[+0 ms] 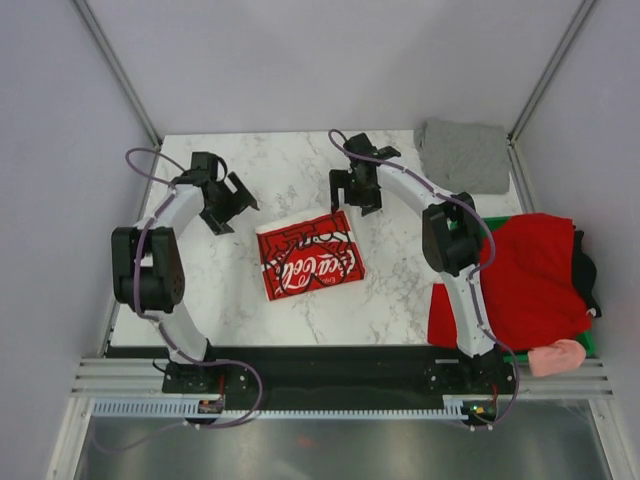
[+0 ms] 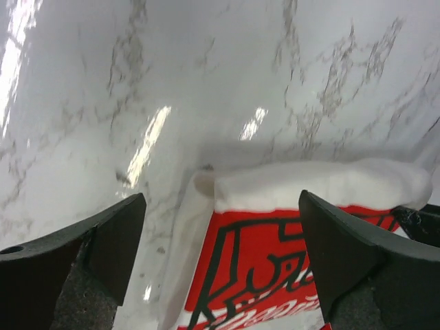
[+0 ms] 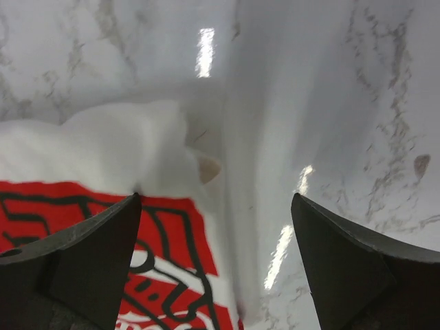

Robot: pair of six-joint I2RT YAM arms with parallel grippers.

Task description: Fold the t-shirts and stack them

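Top external view: a white t-shirt with a red panel and white script point(image 1: 310, 256) is seen folded into a rough square near the middle of the marbled surface point(image 1: 300, 160), lying flat and slightly turned. The left hand point(image 1: 228, 205) is held just beside the shirt's far left corner, and the right hand point(image 1: 352, 195) is poised at its far right corner. Whether either touches the cloth cannot be told from above.

In the left wrist view the fingers point(image 2: 103, 254) are spread wide with nothing gripped between them, and the shirt's folded white edge is seen below. In the right wrist view the fingers point(image 3: 357, 275) are likewise set wide apart and empty, over the white edge and bare marble.

A grey folded square point(image 1: 463, 155) is laid at the far right corner of the surface. A red shirt point(image 1: 530, 280) is draped over the green crate point(image 1: 590, 345) at the right edge, with a black shirt point(image 1: 585, 268) at its right side and a pink one point(image 1: 557, 357) at its near end.
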